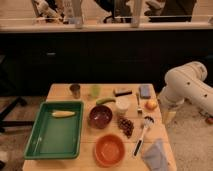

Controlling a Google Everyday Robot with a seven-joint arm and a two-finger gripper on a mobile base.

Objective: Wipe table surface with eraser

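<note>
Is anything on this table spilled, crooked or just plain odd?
Nothing looks broken. One oddity: a dark lumpy cluster lies loose on the table surface between the maroon bowl and the dish brush, perhaps a spill, perhaps food. The robot's hand is by the middle of the table's right edge, far from the eraser.

Green tray [50,137] holds corn [63,114], beside a maroon bowl [100,116] and orange bowl [109,149].
</note>
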